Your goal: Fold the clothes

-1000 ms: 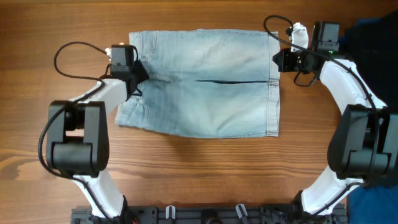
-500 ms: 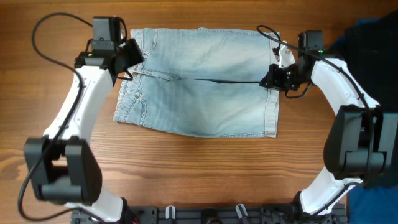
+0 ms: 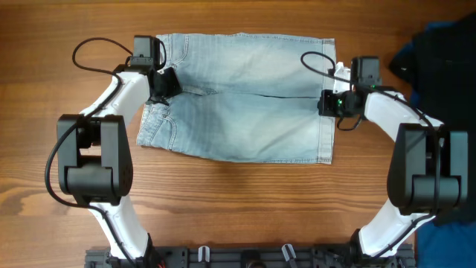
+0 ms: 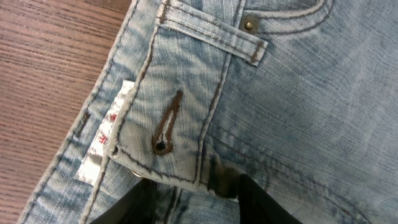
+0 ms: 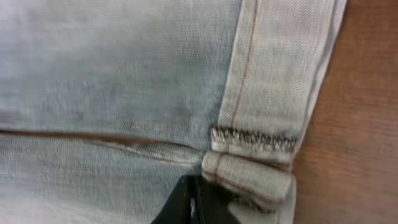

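On the counter, pale denim shorts lie spread flat. Left fingers stand apart over the waistband by its buttonhole — right fingers closed together, tips at a leg hem.
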Robot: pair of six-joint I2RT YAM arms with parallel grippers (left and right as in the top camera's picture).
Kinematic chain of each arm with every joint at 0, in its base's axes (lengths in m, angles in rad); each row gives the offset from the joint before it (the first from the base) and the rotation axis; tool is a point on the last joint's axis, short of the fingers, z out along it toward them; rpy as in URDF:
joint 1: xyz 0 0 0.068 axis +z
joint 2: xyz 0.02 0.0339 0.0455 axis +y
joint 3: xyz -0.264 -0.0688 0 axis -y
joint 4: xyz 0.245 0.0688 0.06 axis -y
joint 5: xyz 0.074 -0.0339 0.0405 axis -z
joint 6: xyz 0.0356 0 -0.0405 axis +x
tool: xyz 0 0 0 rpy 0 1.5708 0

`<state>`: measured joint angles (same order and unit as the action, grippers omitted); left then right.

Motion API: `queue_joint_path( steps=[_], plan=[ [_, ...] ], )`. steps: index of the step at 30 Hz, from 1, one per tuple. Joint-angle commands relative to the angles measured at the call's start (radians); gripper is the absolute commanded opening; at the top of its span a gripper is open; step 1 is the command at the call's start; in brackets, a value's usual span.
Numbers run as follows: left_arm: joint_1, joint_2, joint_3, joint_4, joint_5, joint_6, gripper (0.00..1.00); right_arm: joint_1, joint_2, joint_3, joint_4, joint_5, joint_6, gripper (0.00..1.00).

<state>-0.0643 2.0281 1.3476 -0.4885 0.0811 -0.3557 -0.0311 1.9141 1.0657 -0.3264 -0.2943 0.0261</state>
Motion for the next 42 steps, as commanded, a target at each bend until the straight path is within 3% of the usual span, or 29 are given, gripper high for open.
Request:
queue_joint_path(
  steps=[1, 7, 9, 11, 15, 17, 18, 19, 20, 23, 29, 33, 42],
  plan=[
    [-0.004, 0.017, -0.003, 0.01, 0.014, 0.012, 0.42, -0.001, 0.055, -0.063, 0.099, 0.169, 0.004, 0.04],
    [-0.003, 0.017, -0.003, 0.01, -0.03, 0.013, 0.41, -0.007, 0.064, -0.02, 0.199, 0.418, 0.077, 0.06],
    [-0.003, 0.016, -0.003, 0.046, -0.03, 0.019, 0.42, -0.006, 0.028, 0.036, 0.152, 0.401, 0.064, 0.1],
    [-0.004, -0.013, 0.009, 0.087, -0.025, 0.034, 0.42, -0.006, -0.056, 0.094, 0.082, 0.335, 0.029, 0.2],
    [-0.004, -0.187, 0.037, 0.021, 0.04, -0.027, 0.38, -0.006, -0.288, 0.122, -0.156, 0.203, 0.063, 0.29],
    [-0.004, -0.228, 0.037, -0.084, 0.056, -0.077, 0.28, -0.006, -0.33, 0.121, -0.331, 0.169, 0.124, 0.25],
    [-0.004, -0.226, 0.036, -0.148, 0.061, -0.079, 0.16, -0.006, -0.325, 0.112, -0.398, 0.155, 0.142, 0.18],
    [-0.006, -0.212, 0.026, -0.196, 0.073, -0.079, 0.07, -0.005, -0.312, 0.087, -0.419, 0.124, 0.141, 0.13],
    [-0.011, -0.194, 0.005, -0.212, 0.109, -0.078, 0.05, -0.005, -0.294, 0.058, -0.414, 0.105, 0.138, 0.1],
    [-0.037, -0.142, -0.038, -0.2, 0.182, -0.078, 0.04, -0.006, -0.217, 0.005, -0.392, 0.105, 0.142, 0.1],
    [-0.098, -0.021, -0.045, -0.228, 0.16, -0.067, 0.04, -0.006, 0.013, 0.003, -0.412, 0.127, 0.14, 0.11],
    [-0.097, 0.009, -0.1, -0.233, 0.021, -0.069, 0.04, -0.031, 0.025, 0.004, -0.54, 0.38, 0.268, 0.09],
    [-0.097, 0.012, -0.189, -0.163, -0.056, -0.075, 0.04, -0.178, 0.023, 0.014, -0.583, 0.289, 0.339, 0.08]
  ],
)
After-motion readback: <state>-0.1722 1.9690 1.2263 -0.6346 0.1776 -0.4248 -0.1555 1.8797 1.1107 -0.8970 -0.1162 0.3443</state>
